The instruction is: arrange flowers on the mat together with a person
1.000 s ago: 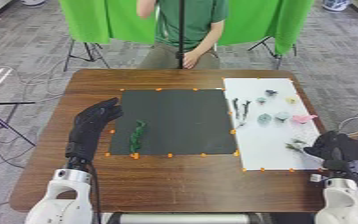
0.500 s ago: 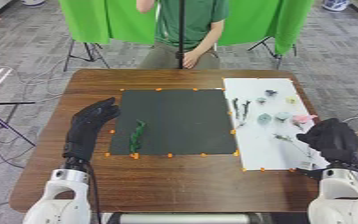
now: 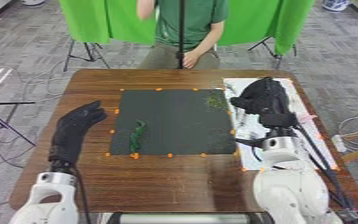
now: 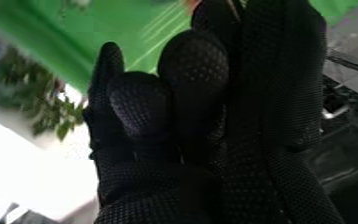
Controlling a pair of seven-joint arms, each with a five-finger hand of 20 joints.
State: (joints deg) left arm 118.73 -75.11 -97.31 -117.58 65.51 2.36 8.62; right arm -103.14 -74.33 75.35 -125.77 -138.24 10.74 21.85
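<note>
black-gloved and loosely open, the robot's left hand (image 3: 82, 117) hangs over the table beside the dark mat (image 3: 180, 125), holding nothing. a green leafy strand (image 3: 138, 136) lies on the mat's left part. over the far right corner floats a fine yellow-green sprig (image 3: 215, 102), pinched in the curled fingers of the right hand (image 3: 262, 97), above the white sheet (image 3: 238, 84). a pink flower (image 3: 309, 118) lies farther right.

L arm (image 3: 49, 197) bent fwd, L gloved hand (image 3: 79, 117) relaxed; R arm (image 3: 286, 185) extended further fwd, R gloved hand (image 3: 262, 97) w/ fingers curled.
</note>
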